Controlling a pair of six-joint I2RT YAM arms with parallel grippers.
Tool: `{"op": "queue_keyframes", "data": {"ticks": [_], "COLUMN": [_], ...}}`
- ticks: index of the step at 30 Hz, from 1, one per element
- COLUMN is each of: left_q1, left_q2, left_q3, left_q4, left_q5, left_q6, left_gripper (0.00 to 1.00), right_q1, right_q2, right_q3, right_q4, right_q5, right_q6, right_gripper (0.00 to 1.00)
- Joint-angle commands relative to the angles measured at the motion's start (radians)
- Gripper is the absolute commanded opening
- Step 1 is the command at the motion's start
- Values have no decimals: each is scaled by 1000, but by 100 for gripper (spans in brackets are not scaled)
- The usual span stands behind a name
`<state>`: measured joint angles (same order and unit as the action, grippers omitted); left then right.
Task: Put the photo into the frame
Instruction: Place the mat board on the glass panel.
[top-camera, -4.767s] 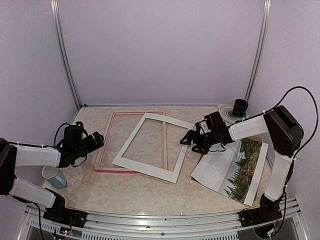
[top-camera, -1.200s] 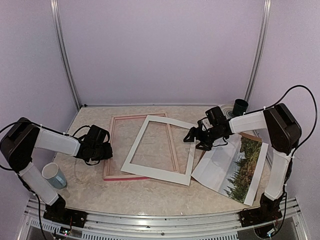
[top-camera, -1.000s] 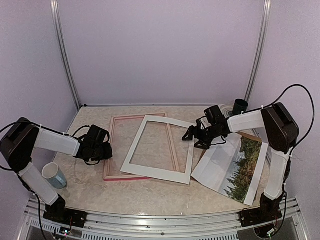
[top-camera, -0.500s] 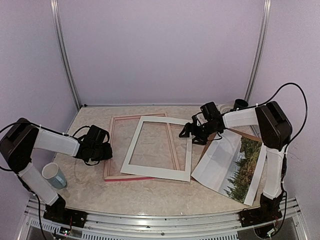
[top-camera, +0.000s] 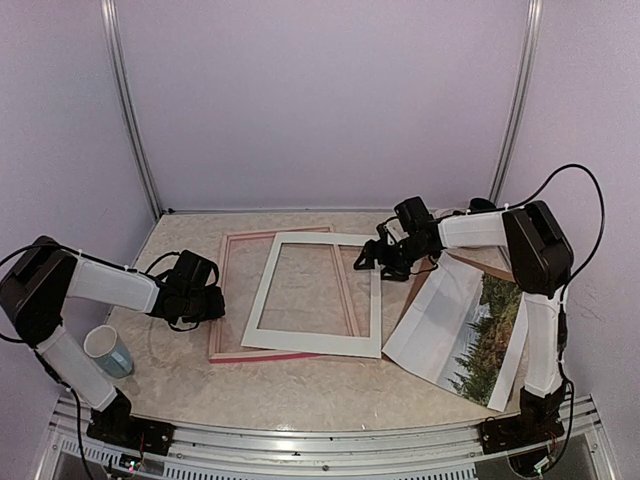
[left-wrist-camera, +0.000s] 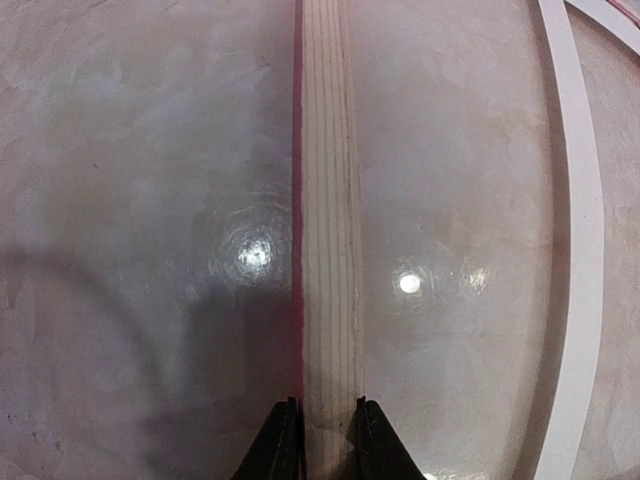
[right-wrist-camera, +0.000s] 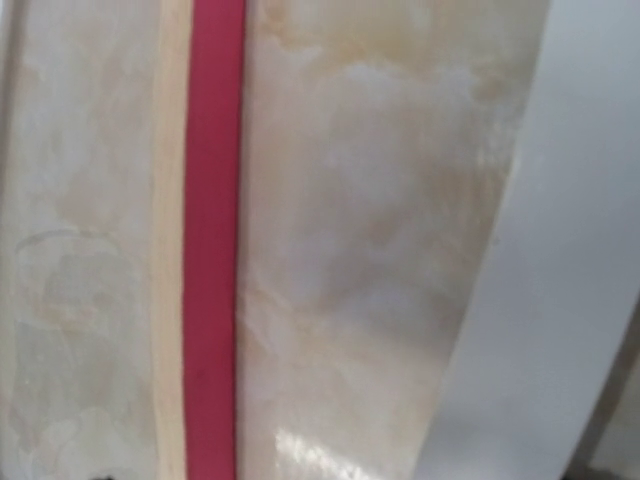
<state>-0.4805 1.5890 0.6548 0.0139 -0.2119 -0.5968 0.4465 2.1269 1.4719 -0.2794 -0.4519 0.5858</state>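
Note:
The frame (top-camera: 224, 270) lies back-up on the table, pale wood with a pink-red edge. My left gripper (top-camera: 211, 300) is shut on its left rail; in the left wrist view the dark fingertips (left-wrist-camera: 281, 445) pinch the wood strip (left-wrist-camera: 330, 220). A white mat (top-camera: 310, 345) lies across the frame. My right gripper (top-camera: 366, 258) hovers open at the mat's far right corner; its fingers are out of the right wrist view, which shows the frame's red edge (right-wrist-camera: 215, 250) and the mat (right-wrist-camera: 565, 300). The photo (top-camera: 488, 335) lies at the right, uncovered.
A pale blue mug (top-camera: 105, 350) stands upright near the left arm's base. A dark cup (top-camera: 481, 206) stands at the back right behind the right arm. Purple walls close the table on three sides.
The right gripper has moved back and to the left along the mat's right side, and the mat has swung squarer over the frame. The left gripper has closed on the frame rail.

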Motion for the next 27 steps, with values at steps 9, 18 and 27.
{"op": "queue_keyframes", "data": {"ticks": [9,18,27], "left_q1": [-9,-9,-9], "left_q2": [-30,-35,-38], "left_q3": [-20,-25,-30], "left_q4": [-24,-22,-22], "left_q5": [39,43,44], "left_q6": [5,2,-3], "left_gripper": [21,21,22], "right_q1": [29,46,45], "right_q2": [74,133,123], "right_q3": [157,245,267], "right_q4": [-81,-126,-109], "right_q5": [10,9,-79], "right_q6": [-82,-134,-133], "right_gripper": [89,89,89]}}
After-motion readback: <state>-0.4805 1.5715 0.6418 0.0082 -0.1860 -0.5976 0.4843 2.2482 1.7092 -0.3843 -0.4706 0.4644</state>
